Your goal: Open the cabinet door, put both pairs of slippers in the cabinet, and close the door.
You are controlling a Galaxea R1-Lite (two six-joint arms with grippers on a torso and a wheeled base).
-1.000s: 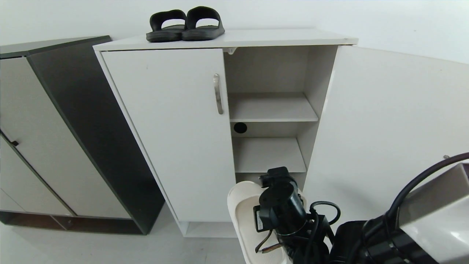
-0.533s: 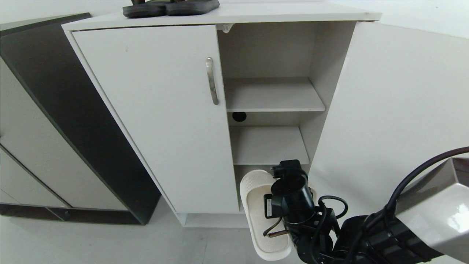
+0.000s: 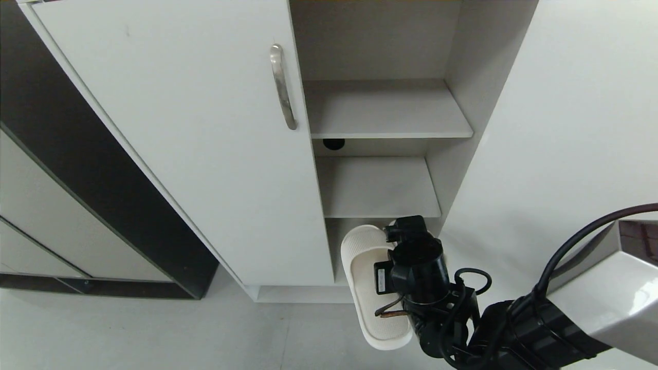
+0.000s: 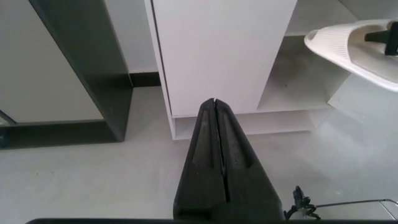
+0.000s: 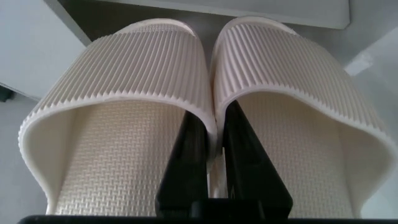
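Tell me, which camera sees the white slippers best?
The right wrist view. Both cream slippers show side by side, their inner edges pinched together by the right gripper. In the head view the arm covers most of one slipper. The left wrist view catches a piece of one, farther off.

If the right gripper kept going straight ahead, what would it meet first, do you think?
Probably the cabinet's bottom compartment: the right gripper, shut on the cream slippers, aims into its opening; depth unclear.

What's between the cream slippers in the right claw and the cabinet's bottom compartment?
Nothing; that stretch is bare. The left wrist view shows the cream slippers hanging in front of the open bottom compartment.
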